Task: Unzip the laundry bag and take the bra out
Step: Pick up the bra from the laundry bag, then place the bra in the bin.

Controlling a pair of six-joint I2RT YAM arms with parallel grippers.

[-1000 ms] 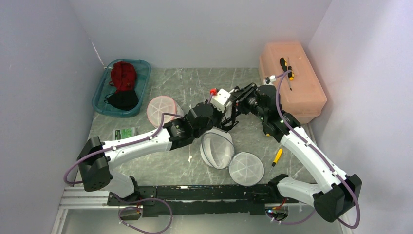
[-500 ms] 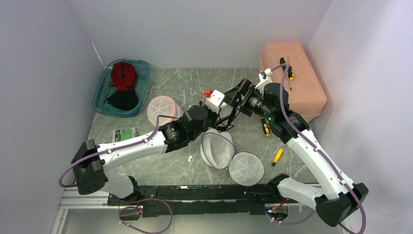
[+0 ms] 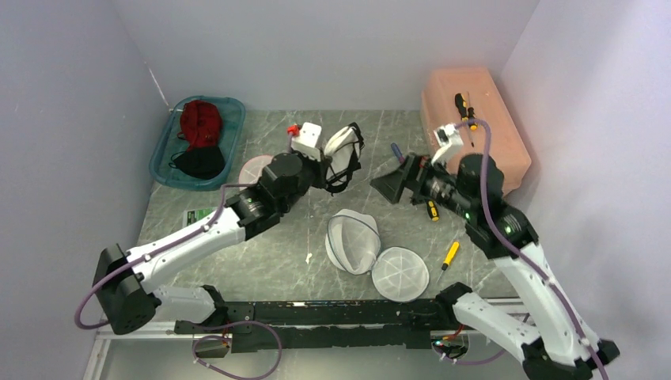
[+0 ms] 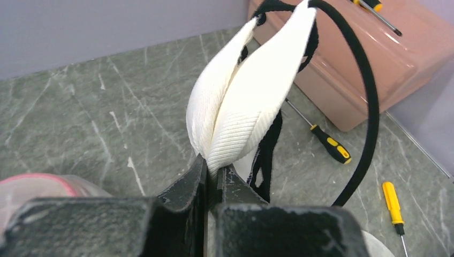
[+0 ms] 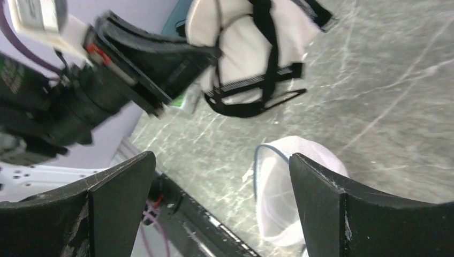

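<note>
While left pincer (image 4: 210, 172) clamps the bra (image 4: 251, 96), laundry bag (image 3: 354, 241) gapes open, right pincer (image 5: 219, 160) wide.

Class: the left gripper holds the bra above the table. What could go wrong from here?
1. The left gripper pinches the bra only by a cup edge, so it may slip out and fall.
2. The black strap loop dangles loose and could snag on the open right gripper nearby when the arm moves.

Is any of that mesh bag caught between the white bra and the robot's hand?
Nothing visible is. The left hand pinches the bra directly by its white cups, up in the air. The opened laundry bag lies on the table below, apart from it.
</note>
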